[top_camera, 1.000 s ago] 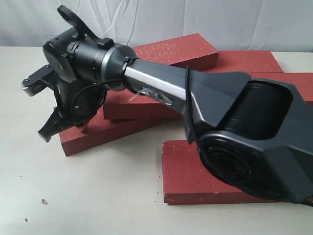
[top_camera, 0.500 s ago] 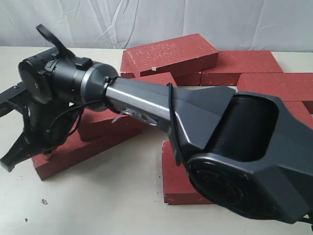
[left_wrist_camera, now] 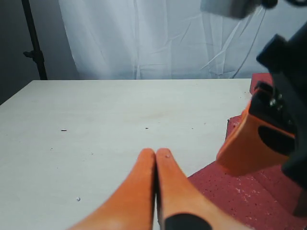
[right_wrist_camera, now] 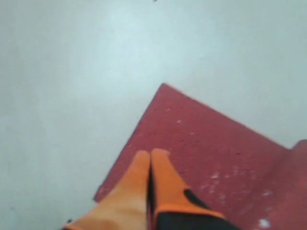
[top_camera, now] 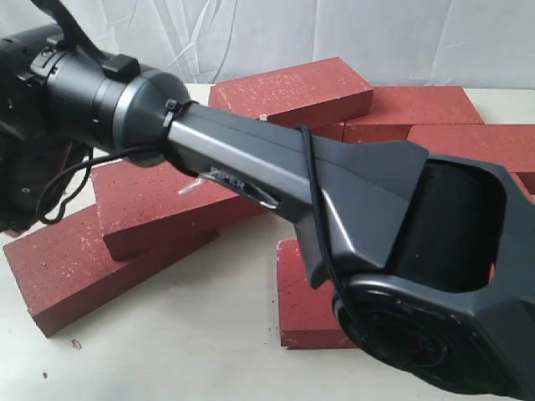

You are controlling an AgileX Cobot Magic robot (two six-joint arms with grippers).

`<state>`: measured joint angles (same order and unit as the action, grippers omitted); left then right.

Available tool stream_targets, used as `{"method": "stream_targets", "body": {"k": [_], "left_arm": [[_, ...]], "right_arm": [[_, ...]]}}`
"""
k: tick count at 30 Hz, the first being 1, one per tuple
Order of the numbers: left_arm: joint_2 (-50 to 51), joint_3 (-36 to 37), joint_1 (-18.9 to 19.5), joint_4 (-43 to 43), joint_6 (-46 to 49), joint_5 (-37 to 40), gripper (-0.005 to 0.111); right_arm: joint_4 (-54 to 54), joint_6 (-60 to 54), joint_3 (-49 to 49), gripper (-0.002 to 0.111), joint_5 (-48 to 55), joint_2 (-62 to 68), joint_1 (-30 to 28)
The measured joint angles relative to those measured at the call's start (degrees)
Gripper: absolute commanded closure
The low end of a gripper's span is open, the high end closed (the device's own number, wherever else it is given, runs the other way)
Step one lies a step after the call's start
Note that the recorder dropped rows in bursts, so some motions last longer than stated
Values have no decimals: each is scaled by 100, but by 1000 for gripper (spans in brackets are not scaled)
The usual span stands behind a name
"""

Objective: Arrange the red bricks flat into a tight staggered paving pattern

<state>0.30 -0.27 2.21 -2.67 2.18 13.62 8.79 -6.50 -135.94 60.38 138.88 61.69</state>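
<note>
Several red bricks lie on the pale table. A low brick [top_camera: 71,271] lies at the left with another brick [top_camera: 159,205] resting partly on it. More bricks are stacked at the back [top_camera: 292,88] and one brick [top_camera: 305,305] lies flat near the front. My right arm [top_camera: 251,163] reaches across to the left, and its gripper is past that view's edge. The right gripper [right_wrist_camera: 151,152] is shut and empty, its tips over a brick [right_wrist_camera: 211,143] near the corner. The left gripper [left_wrist_camera: 156,151] is shut over bare table beside a brick [left_wrist_camera: 240,191].
Bare table [top_camera: 167,342] lies in front of the bricks. An orange and black part of the other arm [left_wrist_camera: 249,143] hangs over the brick close to my left gripper. A white curtain [top_camera: 334,29] backs the table.
My right arm has swung to the left until its gripper left the exterior view. The two left bricks have slid left and toward the front with it.
</note>
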Motion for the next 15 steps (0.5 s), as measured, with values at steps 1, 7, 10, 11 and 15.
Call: {"method": "stream_targets", "body": {"k": [1,7,10,11,15], "left_arm": [[0,0,0,0,0,0,107],[0,0,0,0,0,0,107],[0,0,0,0,0,0,107],[0,0,0,0,0,0,107],[0,0,0,0,0,0,107]], "right_arm": [[-182,0,-11,109,-23,-2,-9],[-723,134,211,109,-17,194,-177],[-1074,264,332,109,-17,253,-234],[-1219,351,343,109,-17,253,-252],[-1921,823,343,109,35,253,-311]]}}
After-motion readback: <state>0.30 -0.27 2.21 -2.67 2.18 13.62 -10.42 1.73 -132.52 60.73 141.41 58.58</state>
